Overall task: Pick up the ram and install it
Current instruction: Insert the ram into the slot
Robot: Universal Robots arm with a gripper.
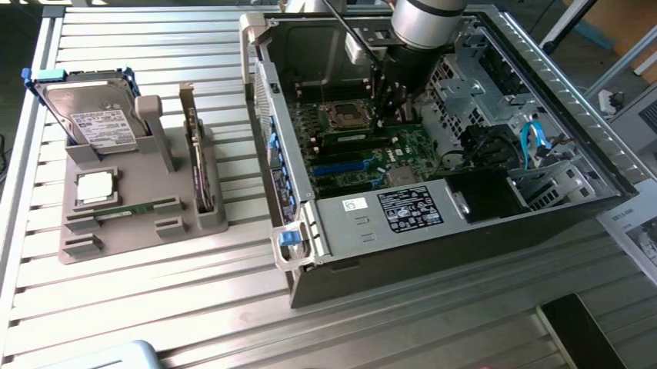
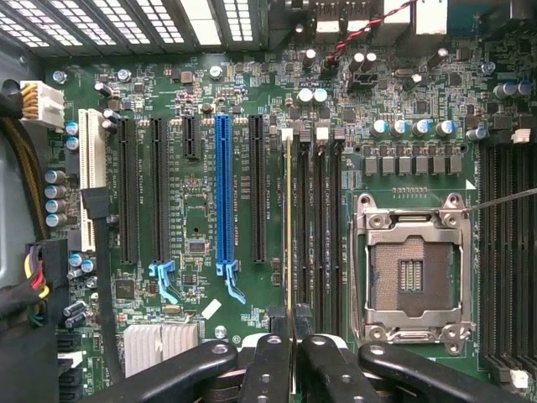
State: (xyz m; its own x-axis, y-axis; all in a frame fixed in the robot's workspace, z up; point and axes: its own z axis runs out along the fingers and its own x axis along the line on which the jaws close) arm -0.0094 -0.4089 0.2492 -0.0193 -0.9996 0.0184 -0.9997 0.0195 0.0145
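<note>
Slats of a metal table [image 1: 154, 307] are running across the exterior view, carrying an open computer case [image 1: 308, 254] that is lying on its side with its walls standing up around the motherboard [image 1: 355, 150]. The robot arm [image 1: 426, 23] is reaching down into the case from above. Its gripper [image 1: 390, 115] is hanging low over the board, between the case's far wall and the drive bays on the exterior view's right, with little free room on either side. On the exterior view's left, well apart from the case, a grey holder [image 1: 123, 231] is keeping a hard drive [image 1: 98, 119] and an expansion card [image 1: 193, 146] upright. A square processor chip [image 1: 95, 187] is lying flat in it, and a second ram stick [image 1: 138, 209] is standing on its long edge. Bare slatted table is lying open between holder and case. In the wrist view, the gripper's [image 2: 291, 357] two dark fingers [image 2: 270, 369] are pinching the ram [image 2: 289, 227], a thin green stick showing edge-on as a narrow line. The ram is standing in line with the black memory slots [image 2: 319, 227], on the side farthest from the empty processor socket [image 2: 411, 273], with a long black expansion slot [image 2: 256, 189] just beside it. Whether it is touching a slot is impossible to tell. A blue slot [image 2: 222, 193] is lying further off.
</note>
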